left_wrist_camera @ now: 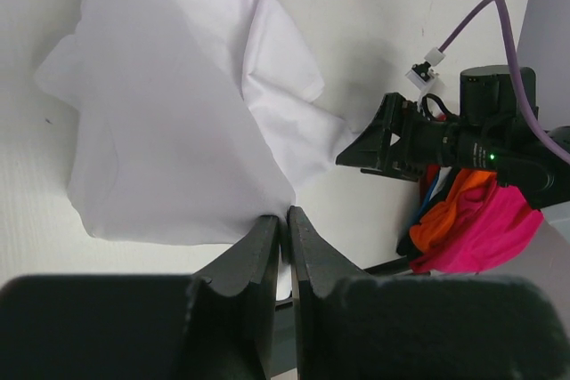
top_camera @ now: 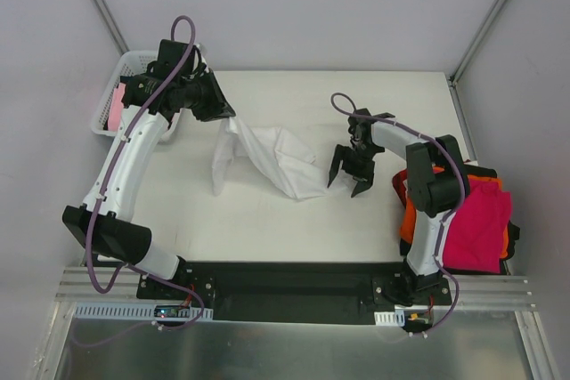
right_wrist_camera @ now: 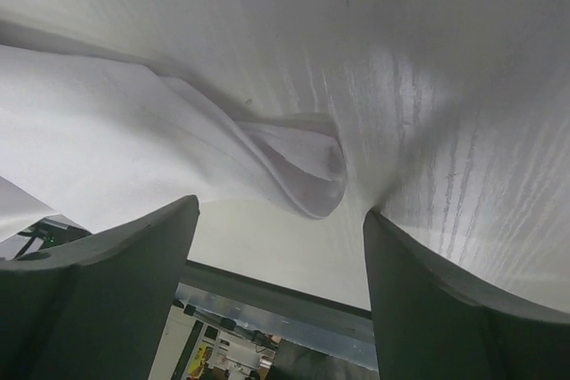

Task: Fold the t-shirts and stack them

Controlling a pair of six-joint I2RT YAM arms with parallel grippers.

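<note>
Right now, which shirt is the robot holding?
The white t-shirt, pinched by the left gripper. The magenta shirt and orange shirt lie piled apart, untouched.

White t-shirt: plain, no print, soft grey shading in the folds. Counter: off-white, with faint pale grain streaks in the right wrist view. Left tool and right tool: matt black, the fingers dark grey close up. Left arm and right arm: white links, black joints. Cables: purple. Basket: white plastic lattice, pale pink cloth inside. Pile at right: plain magenta-red t-shirt on top, orange t-shirt showing beneath, a black edge lower down, garment unclear. Small green light on the right arm's black housing.
</note>
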